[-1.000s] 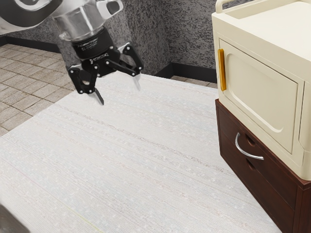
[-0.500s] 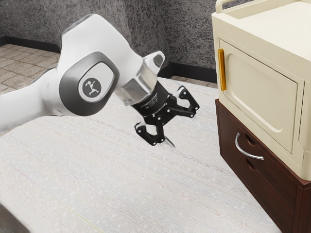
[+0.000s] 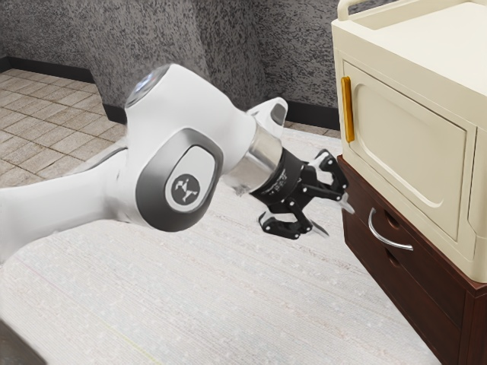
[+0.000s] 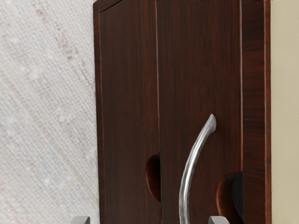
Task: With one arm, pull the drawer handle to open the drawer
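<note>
Reach mostly done, I'd say: the gripper (image 3: 336,219), jaws wide apart w/ nothing btwn 'em, is near the metal handle (image 3: 390,243) on the front of the shut drawer (image 3: 432,268), so grasp & pull remain TBD.

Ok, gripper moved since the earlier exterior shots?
Yes, the gripper has moved toward the exterior view's right, now much closer to the silver drawer handle.

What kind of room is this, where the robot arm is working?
Perhaps a simulated home room: a tiled floor, a dark wooden drawer unit, and a cream cabinet on it.
</note>
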`<state>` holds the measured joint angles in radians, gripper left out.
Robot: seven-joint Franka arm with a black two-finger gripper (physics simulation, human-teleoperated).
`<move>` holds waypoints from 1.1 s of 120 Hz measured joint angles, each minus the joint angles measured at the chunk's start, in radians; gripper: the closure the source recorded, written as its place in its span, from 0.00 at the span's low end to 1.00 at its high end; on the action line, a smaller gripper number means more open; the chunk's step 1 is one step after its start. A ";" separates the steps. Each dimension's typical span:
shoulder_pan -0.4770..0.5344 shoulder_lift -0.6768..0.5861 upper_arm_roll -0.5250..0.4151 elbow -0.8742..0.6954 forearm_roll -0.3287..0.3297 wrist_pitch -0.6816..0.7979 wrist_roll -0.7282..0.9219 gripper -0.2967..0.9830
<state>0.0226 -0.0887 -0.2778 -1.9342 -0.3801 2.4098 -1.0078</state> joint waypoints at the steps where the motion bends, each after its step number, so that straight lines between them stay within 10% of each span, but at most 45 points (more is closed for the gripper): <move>1: 0.000 0.004 -0.001 0.001 0.000 0.002 0.000 0.55; 132: -0.022 0.145 -0.027 0.062 0.037 0.076 -0.002 0.76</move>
<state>0.0005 0.0560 -0.3044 -1.8717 -0.3432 2.4854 -1.0101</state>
